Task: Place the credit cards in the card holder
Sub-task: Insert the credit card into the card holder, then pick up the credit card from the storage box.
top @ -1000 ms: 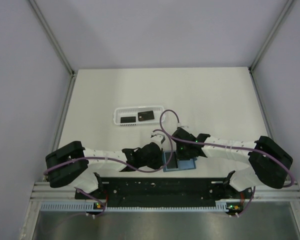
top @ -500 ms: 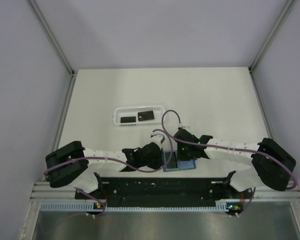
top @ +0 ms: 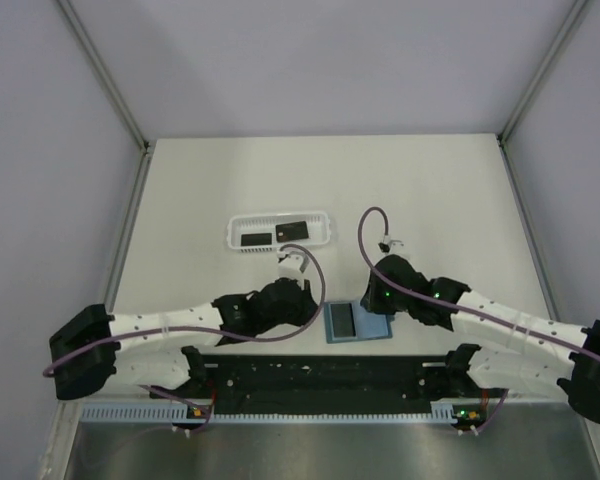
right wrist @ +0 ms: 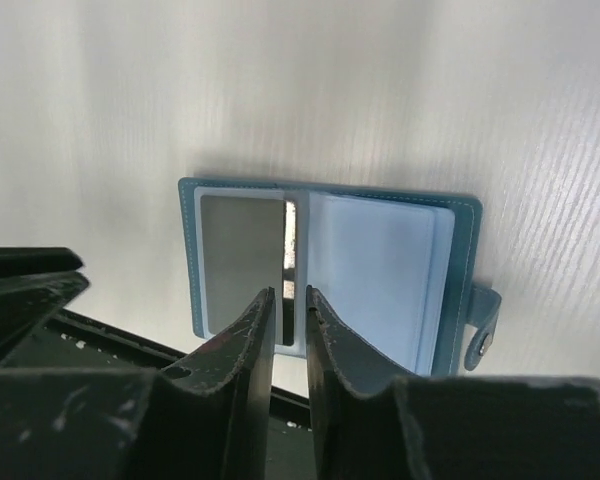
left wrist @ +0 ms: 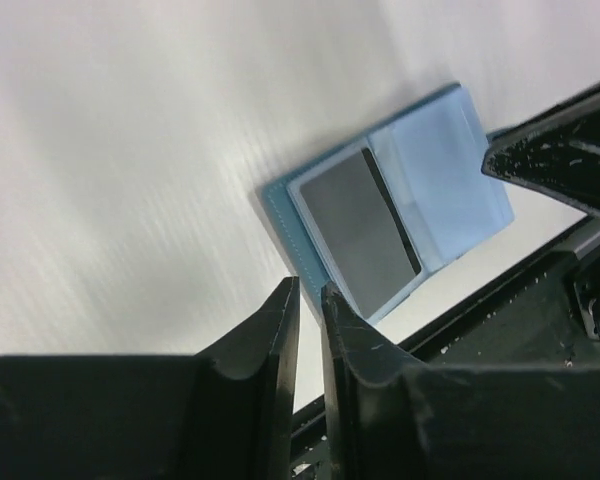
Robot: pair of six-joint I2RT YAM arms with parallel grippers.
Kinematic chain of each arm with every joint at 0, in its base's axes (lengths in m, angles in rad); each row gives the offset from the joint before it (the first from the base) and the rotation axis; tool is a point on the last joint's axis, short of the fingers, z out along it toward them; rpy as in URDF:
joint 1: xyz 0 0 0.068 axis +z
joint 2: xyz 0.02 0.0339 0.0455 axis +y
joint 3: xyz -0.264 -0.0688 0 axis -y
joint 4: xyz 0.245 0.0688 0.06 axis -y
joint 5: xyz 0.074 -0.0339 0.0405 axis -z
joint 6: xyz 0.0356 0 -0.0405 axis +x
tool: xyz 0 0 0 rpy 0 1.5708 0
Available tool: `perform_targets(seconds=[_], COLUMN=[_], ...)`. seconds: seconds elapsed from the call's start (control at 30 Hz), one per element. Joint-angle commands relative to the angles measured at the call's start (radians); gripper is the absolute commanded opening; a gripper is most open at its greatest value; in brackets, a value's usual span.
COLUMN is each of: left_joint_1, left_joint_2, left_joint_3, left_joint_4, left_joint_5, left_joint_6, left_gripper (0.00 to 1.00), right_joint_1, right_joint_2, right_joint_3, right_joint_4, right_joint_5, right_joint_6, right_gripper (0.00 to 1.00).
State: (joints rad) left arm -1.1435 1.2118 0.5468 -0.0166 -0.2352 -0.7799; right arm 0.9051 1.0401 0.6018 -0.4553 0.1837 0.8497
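The teal-blue card holder (top: 370, 325) lies open flat near the table's front edge. One dark credit card (top: 342, 320) sits in its left sleeve (right wrist: 240, 260); the right sleeve (right wrist: 380, 270) looks empty. Two more black credit cards (top: 256, 239) (top: 293, 231) lie in the white basket tray (top: 320, 216). My left gripper (top: 310, 306) hovers just left of the holder (left wrist: 435, 170), jaws a narrow gap apart, holding nothing (left wrist: 308, 290). My right gripper (top: 373, 303) hovers over the holder's middle fold, also slightly open and empty (right wrist: 290, 295).
The holder's snap tab (right wrist: 483, 325) sticks out on its right side. The black base rail (top: 330, 375) runs just in front of the holder. Purple cables (top: 365, 225) loop above both wrists.
Both grippers have let go and lifted away from the card holder, left arm swinging left, right arm right. Their jaws opened a little. The holder now lies uncovered with a card in it.
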Motion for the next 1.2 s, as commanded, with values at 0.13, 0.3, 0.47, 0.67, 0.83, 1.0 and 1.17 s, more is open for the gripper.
perform_targets(seconds=[0.13,0.3,0.47,0.67,0.83,1.0,1.17], left_joint_1=[0.114,0.237,0.309,0.427,0.491,0.554,0.616], left_joint_2=[-0.251,-0.365,-0.365,-0.288,-0.175,-0.086,0.049], left_joint_3=[0.042,0.045,0.100,0.139,0.202,0.240,0.303], left_joint_4=[-0.192,-0.220,-0.259,-0.203,-0.152,-0.053,0.007], left_joint_5=[-0.174,-0.170,-0.193,-0.116,-0.090,-0.049,0.017], left_joint_6=[0.024,0.060,0.091,0.126,0.174,0.208,0.232], left_gripper=[0.38,0.55,0.58,0.52,0.35,0.19,0.00], right_joint_1=[-0.028,-0.049,-0.087,-0.153,-0.178,-0.196,-0.242], right_joint_2=[-0.049,0.035,0.173,0.414,0.607,0.771,0.879], right_joint_3=[0.045,0.180,0.349,0.568,0.762,0.907,0.987], right_joint_4=[-0.014,-0.013,0.004,0.035,0.047,0.044,0.049], right_joint_5=[0.057,0.043,-0.027,-0.170,-0.272,-0.296,-0.329], right_joint_6=[-0.099,-0.208,-0.300,-0.389,-0.475,-0.523,-0.502], right_gripper=[0.31,0.38,0.39,0.39,0.39,0.39,0.38])
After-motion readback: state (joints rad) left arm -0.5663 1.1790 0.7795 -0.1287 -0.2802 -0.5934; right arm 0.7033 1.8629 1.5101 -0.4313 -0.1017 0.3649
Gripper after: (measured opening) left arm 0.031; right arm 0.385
